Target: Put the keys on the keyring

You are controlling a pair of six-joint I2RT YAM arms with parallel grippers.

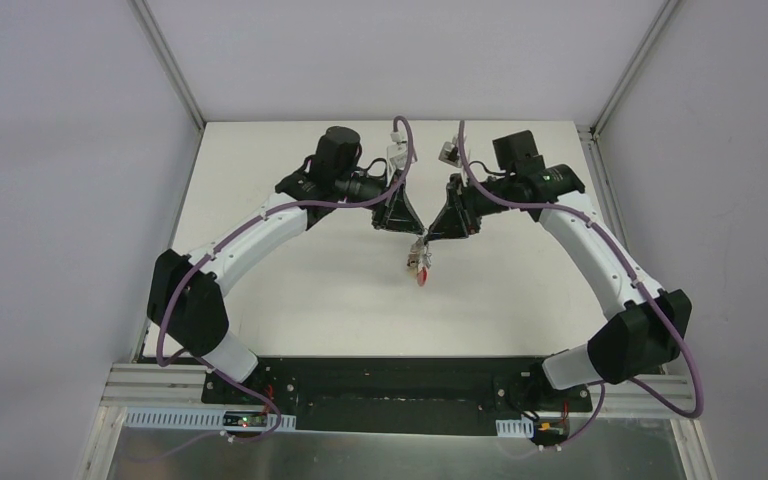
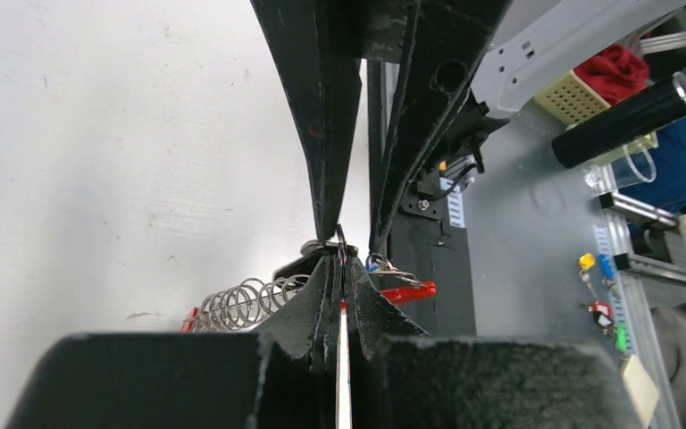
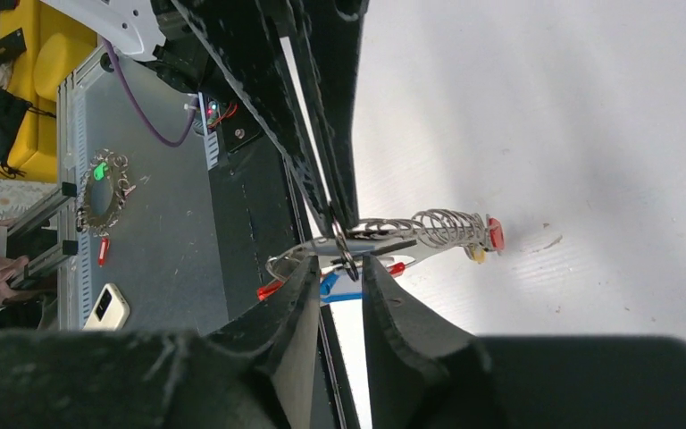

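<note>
Two arms, two pincers, one keyring. The left arm (image 1: pixel 260 225) bowed in from 8 o'clock over the white table (image 1: pixel 300 310), elbow out and wrist turned toward 3 o'clock. Its left gripper (image 2: pixel 341 261) was pressed together on a thin wire loop of the keyring (image 1: pixel 420 262). In the overhead view the keyring dangled at mid-table, at 6 o'clock from the meeting fingertips, with one coil spring (image 3: pixel 447 228) trailing from it. It hung clear of the table. Of the keys (image 3: pixel 329 284), one blue head and a few red pieces showed beneath the loop (no firm count of keys could be made). The right arm (image 1: pixel 585 240) mirrored the pose from 4 o'clock, wrist toward 9 o'clock. The right gripper (image 3: pixel 339 268) stood spread, one finger on either side of the same loop, near the left gripper's tips.
</note>
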